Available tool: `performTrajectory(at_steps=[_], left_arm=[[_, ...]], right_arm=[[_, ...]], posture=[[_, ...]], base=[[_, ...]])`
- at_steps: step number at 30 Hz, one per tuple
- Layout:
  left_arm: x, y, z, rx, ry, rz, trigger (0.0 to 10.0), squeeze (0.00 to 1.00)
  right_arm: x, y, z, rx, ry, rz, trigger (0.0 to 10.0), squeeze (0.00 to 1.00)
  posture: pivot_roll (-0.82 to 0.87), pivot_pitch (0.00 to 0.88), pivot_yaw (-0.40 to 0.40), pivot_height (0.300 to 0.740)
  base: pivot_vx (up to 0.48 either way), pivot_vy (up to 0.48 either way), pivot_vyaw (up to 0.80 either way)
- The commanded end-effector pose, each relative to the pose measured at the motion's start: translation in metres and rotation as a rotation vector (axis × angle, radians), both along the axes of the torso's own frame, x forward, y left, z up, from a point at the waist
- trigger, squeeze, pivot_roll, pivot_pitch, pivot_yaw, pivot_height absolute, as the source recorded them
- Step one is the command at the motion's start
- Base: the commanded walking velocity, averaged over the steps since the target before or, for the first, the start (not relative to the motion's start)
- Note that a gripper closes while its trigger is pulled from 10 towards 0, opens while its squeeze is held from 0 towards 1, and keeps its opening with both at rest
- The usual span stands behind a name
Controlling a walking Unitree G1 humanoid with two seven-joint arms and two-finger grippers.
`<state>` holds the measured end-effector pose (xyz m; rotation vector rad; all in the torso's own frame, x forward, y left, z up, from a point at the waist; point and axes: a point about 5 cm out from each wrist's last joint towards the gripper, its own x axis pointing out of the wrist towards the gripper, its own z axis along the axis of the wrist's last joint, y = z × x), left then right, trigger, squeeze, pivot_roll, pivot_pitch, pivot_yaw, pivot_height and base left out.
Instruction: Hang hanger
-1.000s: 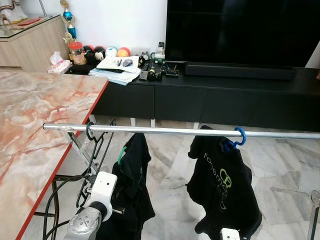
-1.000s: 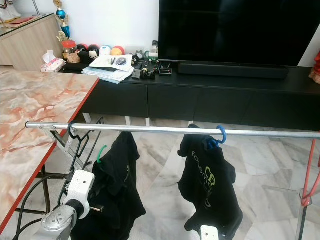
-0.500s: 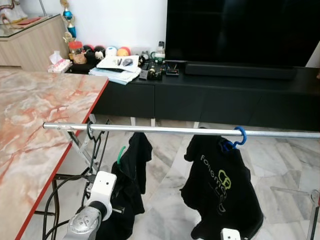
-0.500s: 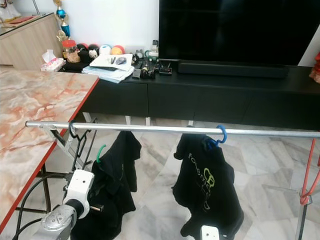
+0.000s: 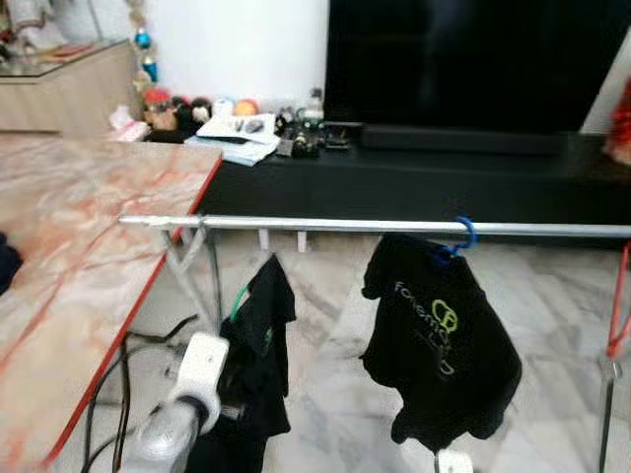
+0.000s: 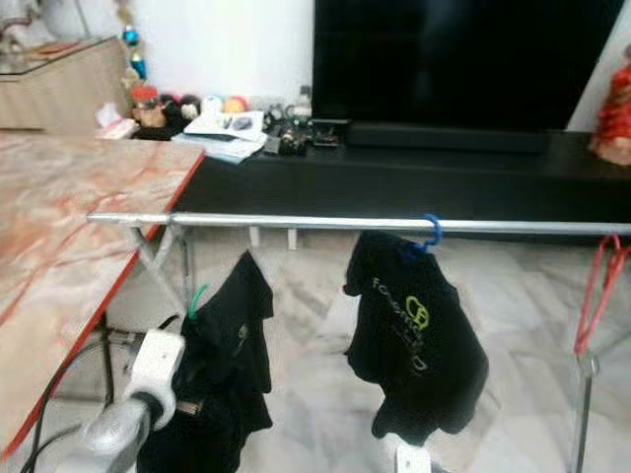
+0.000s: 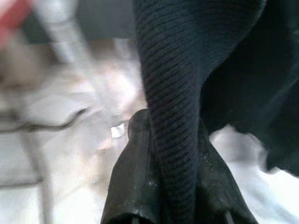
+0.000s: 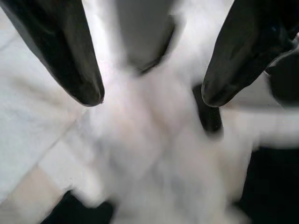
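Marble worktop at far left, red-edged. Left pincer low beside it, clamped on dark ribbed fabric of black garment; garment on green hanger, hook below metal rail, not on it. Further right, second black shirt hung on rail by blue hanger; green-yellow logo and lettering on chest, blurred, unreadable. Red hanger at far right. Right pincer spread wide over pale floor, gripping nothing.
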<state>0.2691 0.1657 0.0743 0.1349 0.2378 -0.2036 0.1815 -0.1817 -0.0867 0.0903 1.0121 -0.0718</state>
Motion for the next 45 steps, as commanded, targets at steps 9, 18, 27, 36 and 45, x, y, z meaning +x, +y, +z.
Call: performTrajectory(at_steps=[9,18,27,36,45], left_arm=[[0.0,0.005,-0.002,0.005,0.023,0.013,10.0,0.0],[0.002,0.006,0.0,0.002,0.022,0.014,10.0,0.0],[0.003,0.008,0.002,0.007,0.025,0.01,10.0,0.0],[0.003,0.007,0.004,0.014,0.037,-0.016,10.0,0.0],[0.005,0.005,0.006,0.049,0.071,-0.05,10.0,0.0]], right_arm=[[0.002,0.002,0.001,0.006,-0.015,-0.009,10.0,0.0],[0.004,0.002,0.002,0.005,-0.02,-0.01,10.0,0.0],[0.007,0.002,0.003,0.009,-0.028,-0.016,10.0,0.0],[0.011,0.002,0.006,-0.002,-0.061,0.024,10.0,0.0],[0.019,0.002,0.012,-0.027,-0.142,0.128,10.0,0.0]], posture=[[0.13,0.0,0.032,0.74],[0.14,0.0,0.026,0.74],[0.15,0.0,0.032,0.74],[0.17,0.0,0.025,0.74],[0.17,0.002,0.019,0.74]], base=[[-0.317,0.0,0.0],[-0.315,0.0,0.0],[-0.317,0.0,0.0],[-0.318,0.0,0.0],[-0.067,0.0,0.0]])
